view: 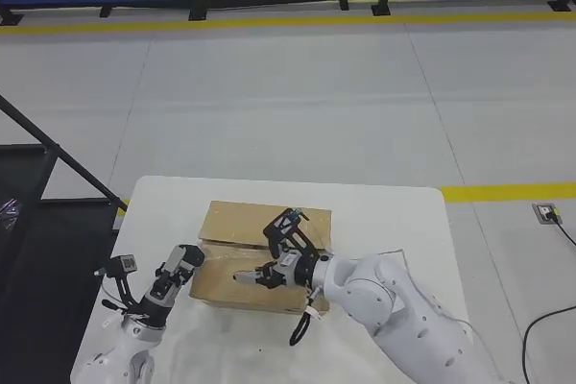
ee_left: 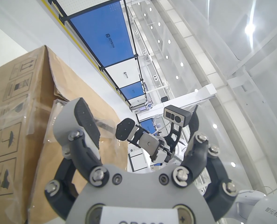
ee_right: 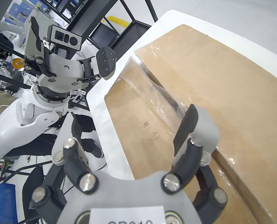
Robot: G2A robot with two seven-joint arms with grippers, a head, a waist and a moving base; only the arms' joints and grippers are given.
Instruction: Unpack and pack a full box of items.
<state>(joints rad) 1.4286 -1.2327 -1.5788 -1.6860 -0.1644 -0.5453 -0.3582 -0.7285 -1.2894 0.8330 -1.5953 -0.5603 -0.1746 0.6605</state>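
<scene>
A closed cardboard box (view: 269, 226) lies in the middle of the white table (view: 394, 211). Clear tape (ee_right: 152, 94) runs along its top seam, wrinkled and partly lifted. My right gripper (view: 252, 277) hovers low over the box top (ee_right: 222, 71), open (ee_right: 133, 129), with one finger pad (ee_right: 187, 124) close to the tape. My left gripper (view: 187, 257) stands open (ee_left: 140, 127) beside the box's left side wall (ee_left: 17, 108), pointing upward with nothing between its fingers (ee_left: 87, 122). Each wrist view also shows the other arm's gripper farther off, the right gripper (ee_left: 138, 138) and the left gripper (ee_right: 105, 64).
A black metal frame (view: 38, 144) stands off the table's left edge, with dark shelves in it. A yellow line (view: 518, 192) crosses the floor beyond the right side of the table. Bare table shows to the right of the box (view: 403, 230).
</scene>
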